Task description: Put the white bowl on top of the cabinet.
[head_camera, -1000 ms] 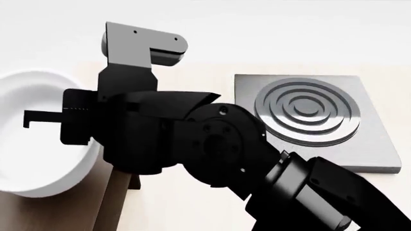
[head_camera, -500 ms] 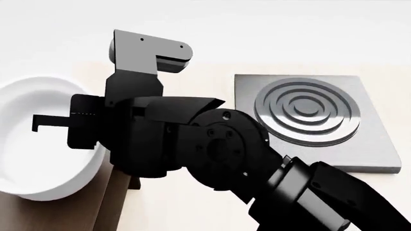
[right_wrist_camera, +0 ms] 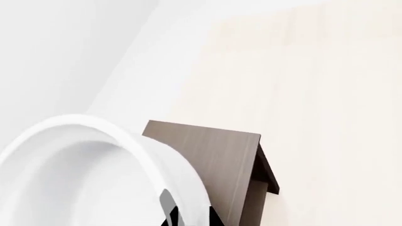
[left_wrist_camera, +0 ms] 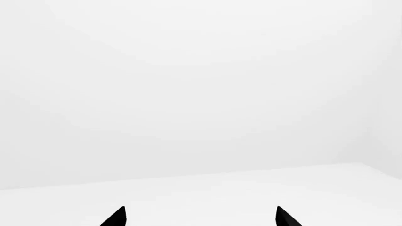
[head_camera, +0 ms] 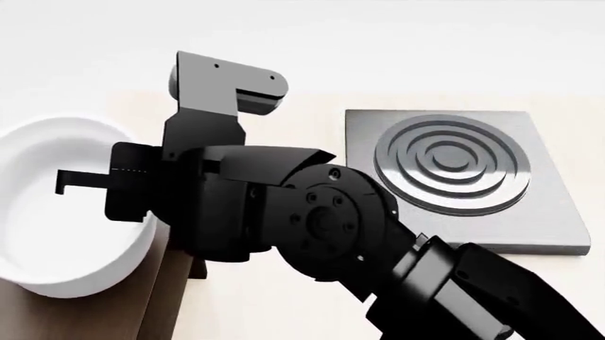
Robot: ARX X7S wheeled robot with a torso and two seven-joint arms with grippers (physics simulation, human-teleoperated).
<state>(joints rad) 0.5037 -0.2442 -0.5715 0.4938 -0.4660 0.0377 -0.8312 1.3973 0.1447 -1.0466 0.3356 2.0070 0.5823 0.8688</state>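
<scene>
The white bowl point(head_camera: 57, 227) hangs at the left of the head view, held by its rim. My right gripper point(head_camera: 68, 181) is shut on the bowl's wall, with one finger inside the bowl. In the right wrist view the bowl point(right_wrist_camera: 94, 174) fills the lower left, and its wall sits between my right gripper's point(right_wrist_camera: 191, 220) two fingers. The dark brown cabinet point(right_wrist_camera: 210, 155) lies just beyond and below the bowl. In the head view the cabinet point(head_camera: 166, 312) shows as a brown strip under the bowl's right edge. My left gripper point(left_wrist_camera: 199, 219) is open and empty, facing plain white.
A grey square stove plate with raised rings point(head_camera: 454, 170) lies on the pale wooden tabletop point(head_camera: 283, 312) to the right of my right arm. A white wall stands behind the table. My right arm's bulk hides the middle of the table.
My right gripper has carried the bowl to the right and slightly down in the head view, closer over the cabinet.
</scene>
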